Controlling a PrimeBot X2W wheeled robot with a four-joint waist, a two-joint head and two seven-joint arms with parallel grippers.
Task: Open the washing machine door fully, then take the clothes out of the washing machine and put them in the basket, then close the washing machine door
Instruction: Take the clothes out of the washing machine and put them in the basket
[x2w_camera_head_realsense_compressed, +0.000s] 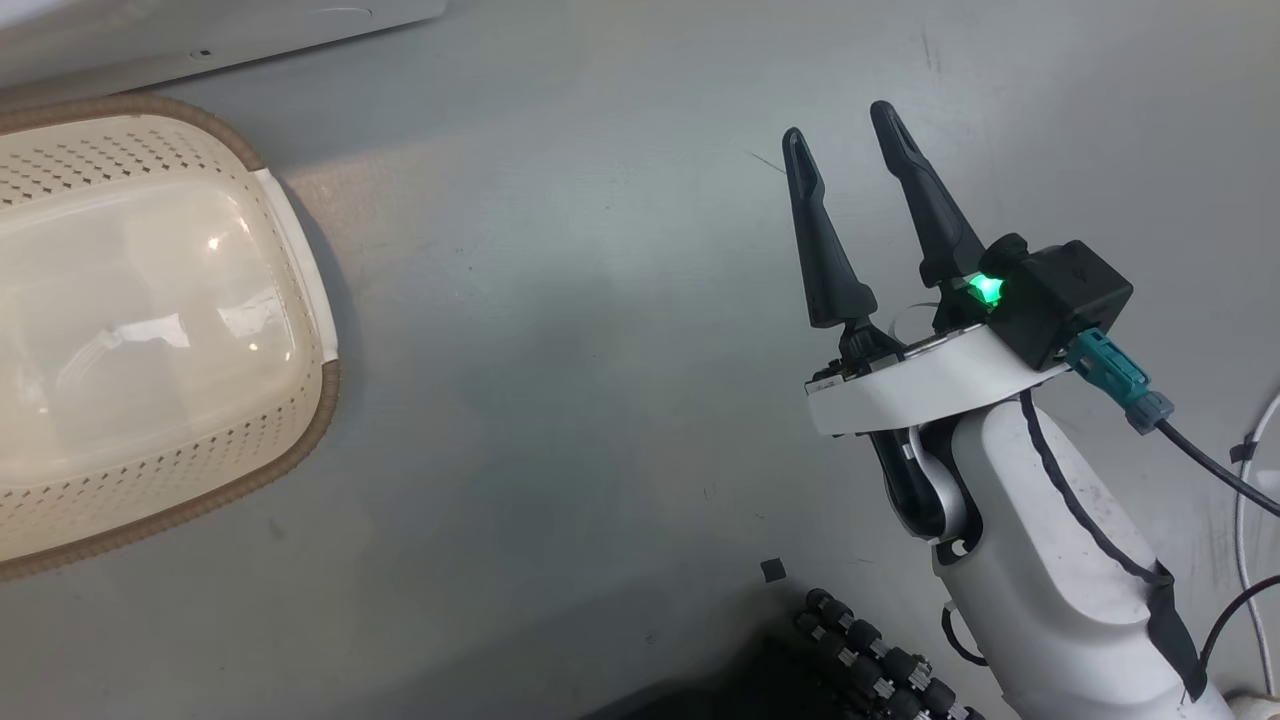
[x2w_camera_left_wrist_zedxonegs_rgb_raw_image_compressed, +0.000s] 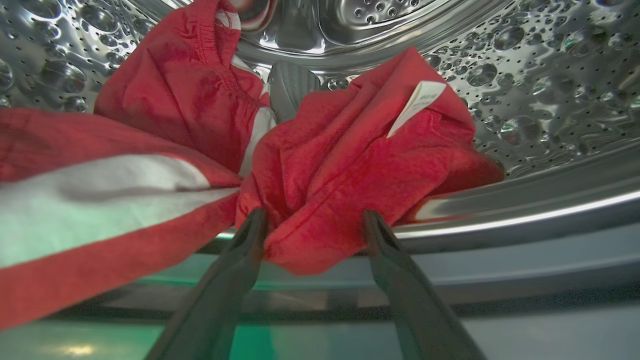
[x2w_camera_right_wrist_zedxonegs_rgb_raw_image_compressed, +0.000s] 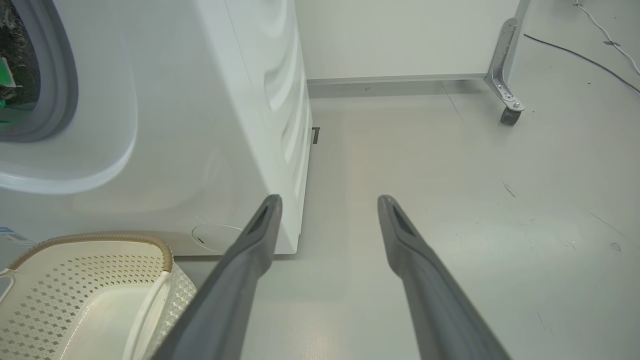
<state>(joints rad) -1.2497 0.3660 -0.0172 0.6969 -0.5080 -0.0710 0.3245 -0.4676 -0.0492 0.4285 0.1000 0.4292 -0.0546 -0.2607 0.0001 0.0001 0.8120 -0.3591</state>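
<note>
Just inside the washer (x2w_camera_left_wrist_zedxonegs_rgb_raw_image_compressed: 500, 75), clothes (x2w_camera_left_wrist_zedxonegs_rgb_raw_image_compressed: 350, 165) are framed by the wide-open left gripper (x2w_camera_left_wrist_zedxonegs_rgb_raw_image_compressed: 314, 214), and nothing is laid in the basket (x2w_camera_head_realsense_compressed: 150, 480).

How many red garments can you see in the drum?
2, it seems: a tagged bunch at the drum lip, straddled by the open left gripper, and a white-striped piece running left beside it. Folds may hide more, or join them.
</note>
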